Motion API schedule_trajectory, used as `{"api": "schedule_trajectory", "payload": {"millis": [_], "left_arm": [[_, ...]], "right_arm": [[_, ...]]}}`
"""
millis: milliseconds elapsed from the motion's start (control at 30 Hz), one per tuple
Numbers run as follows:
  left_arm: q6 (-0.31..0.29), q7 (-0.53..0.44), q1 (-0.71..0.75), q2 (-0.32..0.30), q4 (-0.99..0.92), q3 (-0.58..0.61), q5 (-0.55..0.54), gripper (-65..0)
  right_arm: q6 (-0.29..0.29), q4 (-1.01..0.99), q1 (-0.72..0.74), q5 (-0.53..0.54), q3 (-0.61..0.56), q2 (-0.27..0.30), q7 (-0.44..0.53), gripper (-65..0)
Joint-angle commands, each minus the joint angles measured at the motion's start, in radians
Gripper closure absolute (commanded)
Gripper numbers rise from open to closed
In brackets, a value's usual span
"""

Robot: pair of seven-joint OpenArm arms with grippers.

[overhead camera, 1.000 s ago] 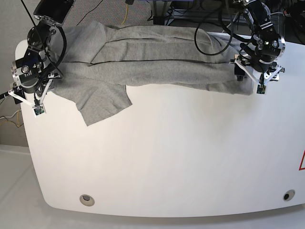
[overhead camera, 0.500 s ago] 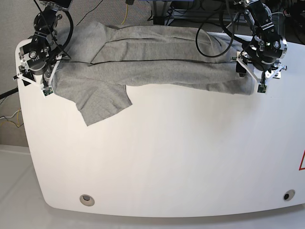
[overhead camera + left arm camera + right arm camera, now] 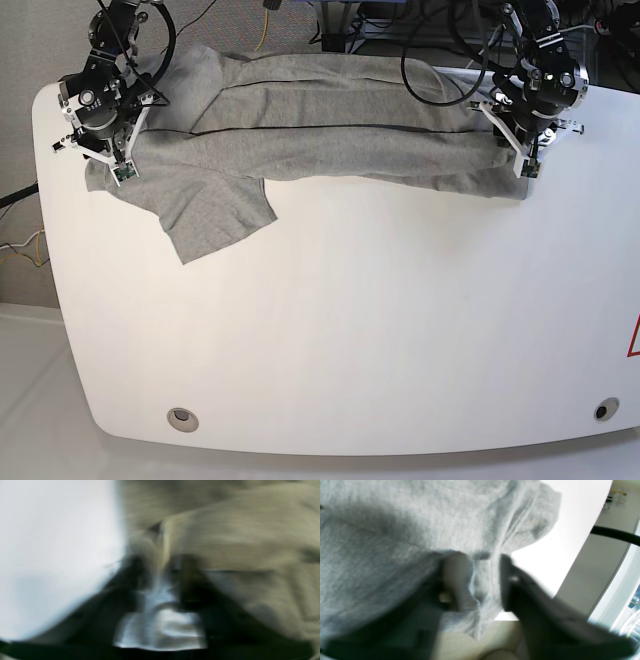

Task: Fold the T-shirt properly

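White table (image 3: 350,330) — T-shirt (image 3: 330,130) along far edge

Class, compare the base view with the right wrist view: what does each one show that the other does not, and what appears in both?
Only the base view shows the whole T-shirt spread along the far side of the white table, one sleeve lying toward the front, and the left gripper at the shirt's other end. Only the right wrist view shows, close up, grey fabric bunched between the right gripper jaws, which stand a little apart. Both show the shirt, the table and the right gripper at the shirt's edge.
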Motion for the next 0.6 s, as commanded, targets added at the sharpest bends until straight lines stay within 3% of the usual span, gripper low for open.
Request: {"api": "schedule_trajectory", "payload": {"millis": [0,567], "left_arm": [[0.008,-0.024,-0.006,-0.009,0.026,-0.006,0.006,0.0],[0.008,-0.030,0.014,-0.009,0.023,-0.004,0.005,-0.5]], "right_arm": [[-0.002,0.021,0.009,-0.006,0.009,0.016,0.004,-1.4],[-0.002,0.010,-0.027,-0.005,0.005,-0.008,0.028,-1.3]]}}
